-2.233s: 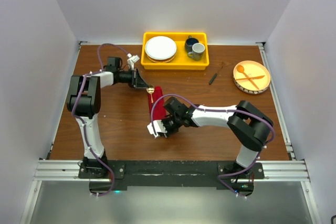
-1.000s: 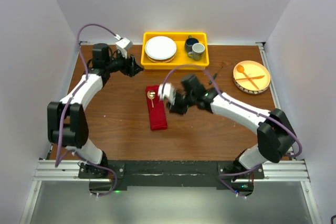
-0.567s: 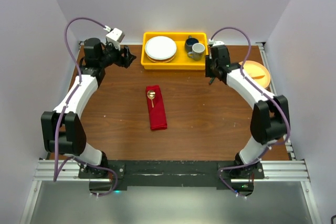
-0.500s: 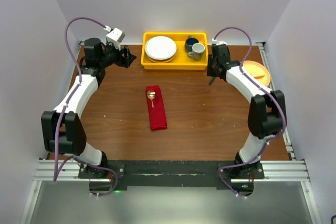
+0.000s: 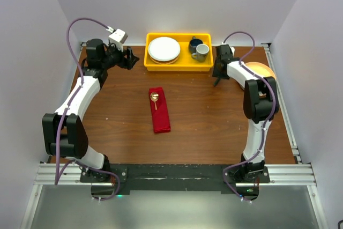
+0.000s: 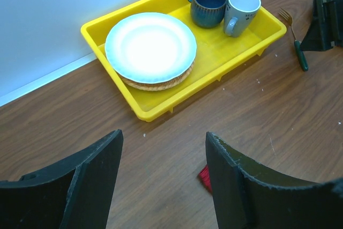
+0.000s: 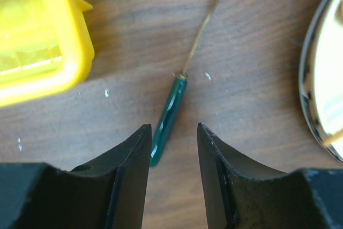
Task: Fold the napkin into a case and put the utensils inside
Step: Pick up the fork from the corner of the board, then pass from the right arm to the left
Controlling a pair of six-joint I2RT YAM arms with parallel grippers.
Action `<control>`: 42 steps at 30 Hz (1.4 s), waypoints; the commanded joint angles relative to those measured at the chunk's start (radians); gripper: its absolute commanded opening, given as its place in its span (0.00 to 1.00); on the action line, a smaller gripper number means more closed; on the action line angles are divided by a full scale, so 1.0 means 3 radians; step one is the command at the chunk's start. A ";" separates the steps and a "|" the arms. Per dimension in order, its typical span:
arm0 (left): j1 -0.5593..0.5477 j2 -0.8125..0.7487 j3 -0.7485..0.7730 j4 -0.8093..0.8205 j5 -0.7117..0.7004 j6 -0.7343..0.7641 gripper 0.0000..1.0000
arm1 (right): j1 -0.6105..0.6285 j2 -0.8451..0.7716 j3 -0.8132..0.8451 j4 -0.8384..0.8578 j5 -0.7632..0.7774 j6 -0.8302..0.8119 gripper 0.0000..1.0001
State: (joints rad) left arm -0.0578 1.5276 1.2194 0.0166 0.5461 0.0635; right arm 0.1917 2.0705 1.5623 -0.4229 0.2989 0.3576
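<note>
The napkin lies folded as a narrow red case (image 5: 160, 112) mid-table, with a gold spoon (image 5: 154, 98) at its far end, bowl showing. One red corner (image 6: 204, 174) peeks past my left gripper's right finger. A fork with a green handle (image 7: 168, 120) and thin gold neck (image 7: 206, 22) lies right of the yellow tray. My right gripper (image 7: 172, 128) hovers open just over the handle's near end, which sits close to the left finger, untouched. In the top view this right gripper (image 5: 217, 75) partly hides the fork (image 5: 216, 83). My left gripper (image 5: 130, 58) stands open and empty left of the tray.
The yellow tray (image 5: 206, 67) at the back holds a white plate (image 5: 164, 49) and two mugs (image 5: 198, 49). Its corner (image 7: 64, 52) is close to my right gripper. A round tan plate (image 5: 261, 70) lies at the far right, partly under the right arm.
My right arm has swung from the red case to the back right, over the fork, its jaws widening. My left arm pulled back to the tray's left and has since held still.
</note>
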 commanded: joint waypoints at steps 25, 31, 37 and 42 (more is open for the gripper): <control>0.0126 -0.0152 0.0257 0.0207 0.1262 -0.0467 0.70 | -0.0179 -0.1961 -0.0483 0.0248 -0.1755 -0.0578 0.00; 0.0193 -0.0352 -0.0015 0.1757 0.1921 -0.1560 0.73 | -0.0164 -0.2340 -0.0805 0.1229 -0.4031 0.0268 0.00; 0.0157 -0.0439 -0.0250 0.3569 0.2107 -0.2787 0.73 | 0.0194 -0.2641 -0.1061 0.2243 -0.4734 0.1129 0.00; -0.0103 -0.0638 -0.0311 0.3464 0.1949 -0.2606 0.70 | 0.0756 -0.2847 -0.1184 0.2034 -0.4612 0.0910 0.00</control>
State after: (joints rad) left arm -0.0292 1.4048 1.1446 0.9356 1.1309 -0.6704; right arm 0.3058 1.3075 1.2053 0.1223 -1.0153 0.6136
